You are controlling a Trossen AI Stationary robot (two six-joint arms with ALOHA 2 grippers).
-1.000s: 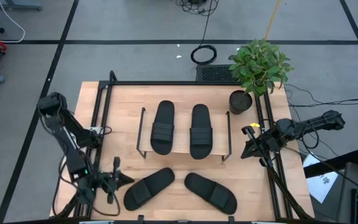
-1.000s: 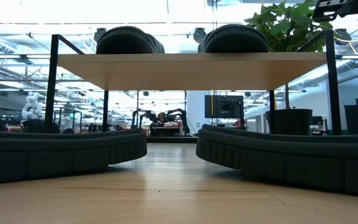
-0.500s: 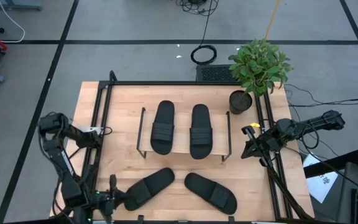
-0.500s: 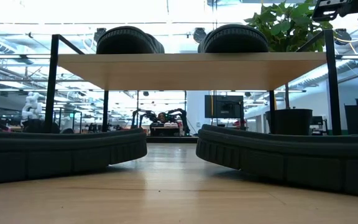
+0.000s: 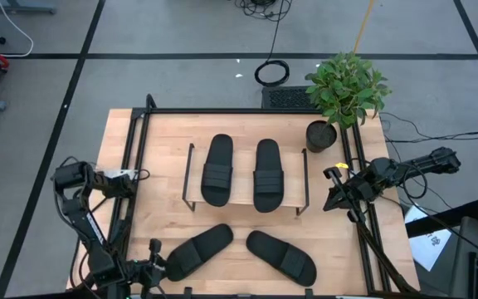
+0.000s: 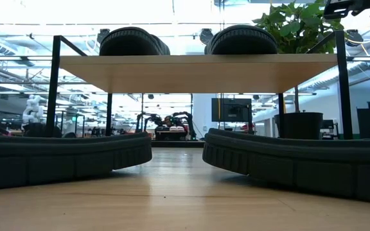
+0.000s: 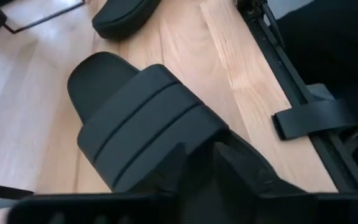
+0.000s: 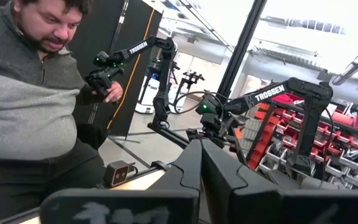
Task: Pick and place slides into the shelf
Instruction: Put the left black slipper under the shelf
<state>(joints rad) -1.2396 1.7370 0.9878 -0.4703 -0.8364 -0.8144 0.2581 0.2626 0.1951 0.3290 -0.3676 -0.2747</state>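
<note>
Two black slides (image 5: 217,170) (image 5: 269,174) lie side by side on the shelf's (image 5: 243,203) wood top, and their ends show above the plank in the low view (image 6: 130,42) (image 6: 243,40). Two more slides rest on the table in front of the shelf, one left (image 5: 199,252) and one right (image 5: 282,256). My left gripper (image 5: 159,267) is low at the left slide's near-left end. In its wrist view (image 7: 199,155) the fingers stand slightly apart over the slide (image 7: 142,118), at the strap's edge. My right gripper (image 5: 332,199) waits shut at the table's right edge. My left gripper comes slanting down from the table's left at the left slide's near-left end, its fingertips (image 7: 178,152) at the strap's near edge (image 7: 166,134). I cannot tell whether they touch it. The slide lies flat on the table.
A potted plant (image 5: 345,91) stands at the table's far right corner. Black frame rails run along the table's left (image 5: 131,174) and right (image 5: 357,216) sides. A person sits beyond the table in the right wrist view (image 8: 30,106). Bare wood lies under the shelf (image 6: 172,167).
My left gripper has moved toward the table's near edge and sunk, closing in on the left slide's near-left end. The slides have stayed where they were.
</note>
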